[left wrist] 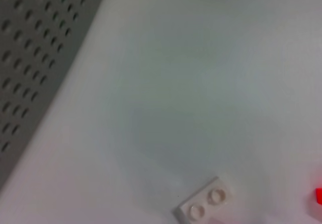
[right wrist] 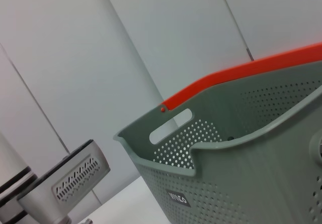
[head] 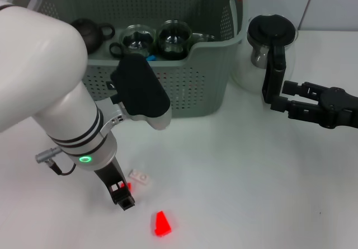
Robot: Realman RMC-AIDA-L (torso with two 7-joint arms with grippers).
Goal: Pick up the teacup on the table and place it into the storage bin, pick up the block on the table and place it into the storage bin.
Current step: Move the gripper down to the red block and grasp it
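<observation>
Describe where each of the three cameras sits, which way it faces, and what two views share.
Head: on the robot's head, looking down at the table, bin, jug; both arms show, left tool by the white block, right tool beside the jug.
Left wrist: looks down at the table, white block and bin wall; no own body shows.
Right wrist: faces the bin from low; the left arm shows.
Shared: all see the bin.

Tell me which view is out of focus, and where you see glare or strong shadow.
Left wrist view: soft focus, the white block and storage bin wall blurred. Head view: sharp; the red block glows oversaturated; the left arm casts only a faint shadow on the table. Right wrist view: even light, no glare.
</observation>
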